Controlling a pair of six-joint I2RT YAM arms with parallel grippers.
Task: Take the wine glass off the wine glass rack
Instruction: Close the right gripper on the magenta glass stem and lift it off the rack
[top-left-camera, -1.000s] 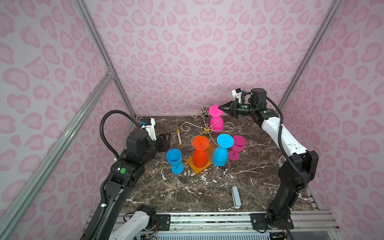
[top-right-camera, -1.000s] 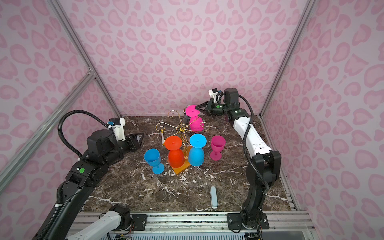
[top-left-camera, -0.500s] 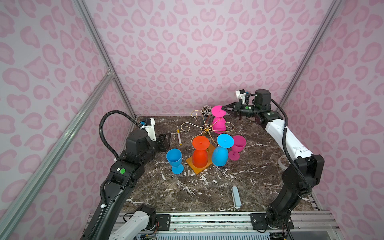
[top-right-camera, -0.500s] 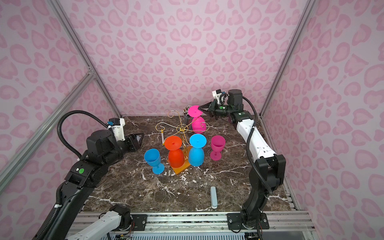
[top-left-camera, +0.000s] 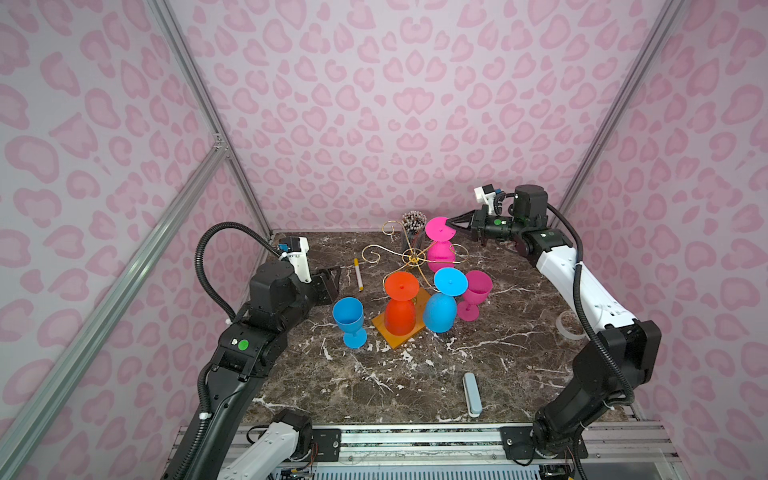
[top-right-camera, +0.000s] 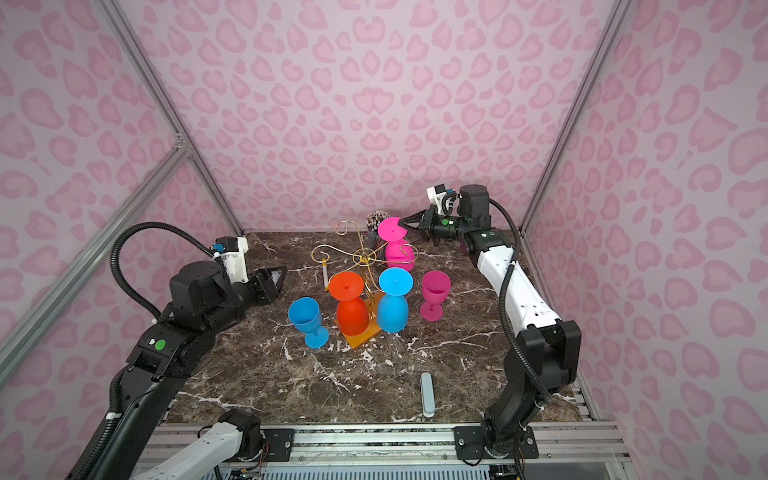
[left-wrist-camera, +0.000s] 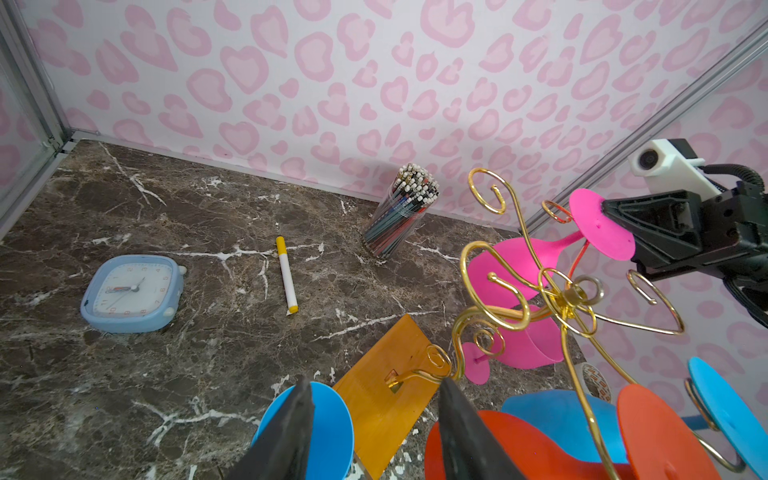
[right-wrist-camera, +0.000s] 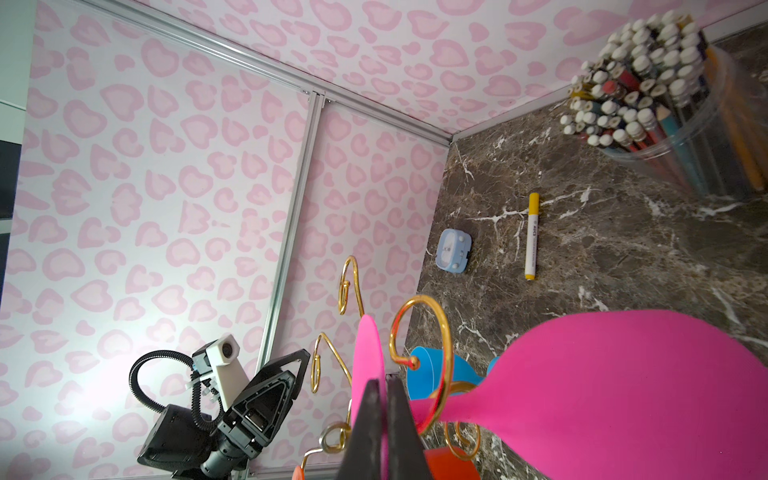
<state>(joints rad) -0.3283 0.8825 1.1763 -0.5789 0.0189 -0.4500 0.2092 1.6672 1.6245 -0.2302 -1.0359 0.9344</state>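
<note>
The wine glass rack (top-left-camera: 413, 259) (top-right-camera: 363, 259), gold wire on an orange base (left-wrist-camera: 386, 374), stands mid-table. A pink wine glass (top-left-camera: 440, 255) (top-right-camera: 399, 255) hangs tilted at its far arm, its stem inside a gold loop (right-wrist-camera: 419, 357). My right gripper (top-left-camera: 451, 225) (top-right-camera: 402, 225) (right-wrist-camera: 382, 382) is shut on the edge of that glass's foot disc (right-wrist-camera: 368, 361) (left-wrist-camera: 598, 228). An orange glass (top-left-camera: 400, 316) and a blue glass (top-left-camera: 440, 311) hang upside down nearer the front. My left gripper (top-left-camera: 332, 276) (left-wrist-camera: 374, 382) is open and empty, left of the rack.
A blue glass (top-left-camera: 349, 320) and a magenta glass (top-left-camera: 476, 291) stand upright on the table beside the rack. A cup of pencils (top-left-camera: 413, 220) stands behind it. A marker (top-left-camera: 358, 274), a blue clock (left-wrist-camera: 133, 293), a pale case (top-left-camera: 472, 394) and a tape roll (top-left-camera: 569, 326) lie around.
My right arm has drawn back to the right, pulling the pink glass's foot a little that way. The left arm has not moved.
</note>
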